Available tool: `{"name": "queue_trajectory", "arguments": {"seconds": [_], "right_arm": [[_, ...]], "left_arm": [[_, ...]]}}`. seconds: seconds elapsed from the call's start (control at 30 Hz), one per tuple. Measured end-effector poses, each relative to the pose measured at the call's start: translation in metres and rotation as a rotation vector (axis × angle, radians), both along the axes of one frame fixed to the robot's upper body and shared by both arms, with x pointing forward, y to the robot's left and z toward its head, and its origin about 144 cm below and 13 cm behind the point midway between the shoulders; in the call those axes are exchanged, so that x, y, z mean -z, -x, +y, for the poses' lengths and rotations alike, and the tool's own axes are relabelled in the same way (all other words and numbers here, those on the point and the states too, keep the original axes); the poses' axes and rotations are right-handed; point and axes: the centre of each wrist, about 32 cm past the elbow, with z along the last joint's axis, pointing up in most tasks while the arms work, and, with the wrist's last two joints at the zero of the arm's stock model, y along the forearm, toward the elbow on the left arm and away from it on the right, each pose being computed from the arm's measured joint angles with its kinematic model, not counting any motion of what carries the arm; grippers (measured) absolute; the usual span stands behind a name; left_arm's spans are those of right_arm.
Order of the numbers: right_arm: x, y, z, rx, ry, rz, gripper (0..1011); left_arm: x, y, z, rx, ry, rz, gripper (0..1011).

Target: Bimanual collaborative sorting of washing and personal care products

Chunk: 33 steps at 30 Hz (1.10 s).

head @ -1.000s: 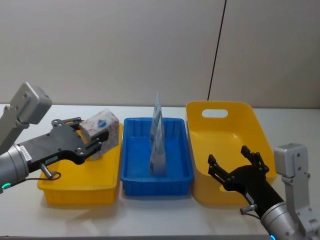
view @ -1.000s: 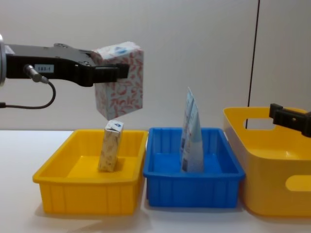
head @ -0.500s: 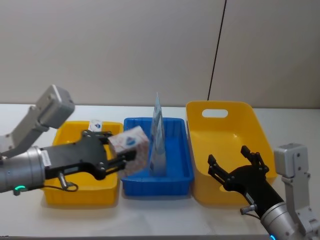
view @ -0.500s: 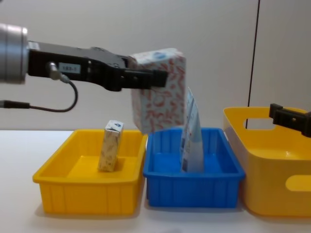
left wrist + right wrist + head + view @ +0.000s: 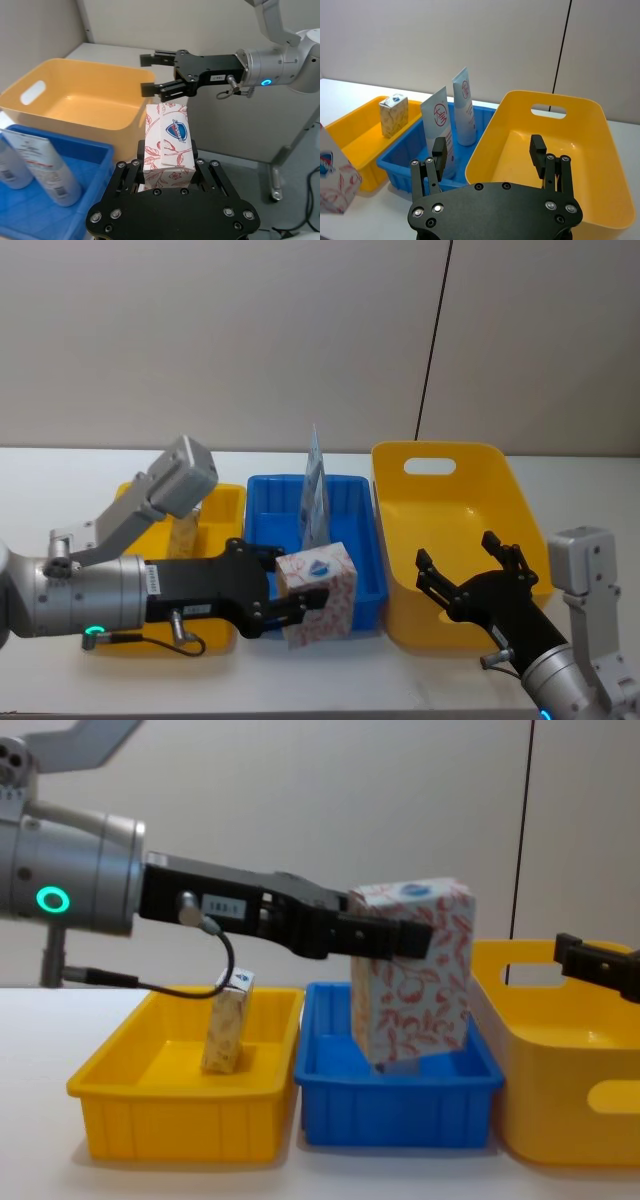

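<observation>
Head view: my left gripper (image 5: 300,585) clamps the floral carton (image 5: 325,575), held right for likely handover to my spread-open right gripper (image 5: 458,562).

Chest view: cream red-floral cardboard carton (image 5: 412,965) I hold mostly hides pale blue-white plastic tubes (image 5: 314,495) in blue plastic tray (image 5: 400,1105). Right wrist view: carton cut off at edge.

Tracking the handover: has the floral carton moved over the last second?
Yes. The floral carton, gripped by the left hand, went rightward from above the yellow tray to the blue tray's front right corner.
</observation>
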Motion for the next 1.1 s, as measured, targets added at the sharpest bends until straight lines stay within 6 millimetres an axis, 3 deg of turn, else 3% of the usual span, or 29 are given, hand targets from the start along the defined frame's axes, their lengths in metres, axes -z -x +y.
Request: {"name": "queue_trajectory", "arguments": {"seconds": [0.33,1.1], "right_arm": [[0.000,0.000,0.000,0.000,0.000,0.000,1000],[0.000,0.000,0.000,0.000,0.000,0.000,1000]], "left_arm": [[0.006,-0.002,-0.011,0.032,-0.019,0.041,399],[0.002,0.005,-0.013,0.037,-0.047,0.040,399]]}}
